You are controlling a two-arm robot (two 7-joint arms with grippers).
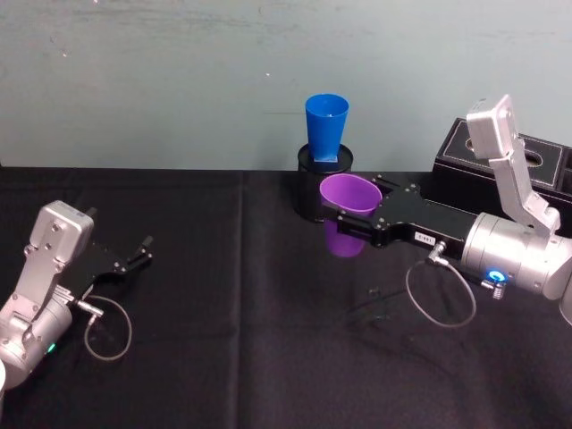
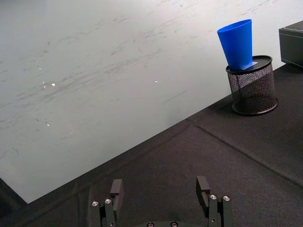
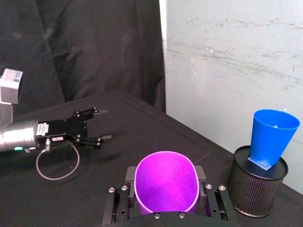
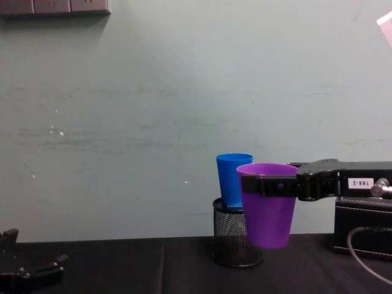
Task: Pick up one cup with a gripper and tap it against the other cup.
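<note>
The smooth purple tapered tumbler (image 1: 349,198), wider at its rim, hangs upright above the black counter (image 1: 223,304), clamped near its rim by the right gripper (image 3: 164,182). It is just beside the blue tumbler (image 1: 326,130) on the wire-mesh pen holder (image 4: 229,245). The left gripper (image 1: 138,253) rests spread apart at the counter's left.

I can read one marking: "188-2", in dark digits on the white label (image 4: 359,182) stuck to the side of the right gripper (image 4: 269,185), in the chest view. Other tags are too small to read.
</note>
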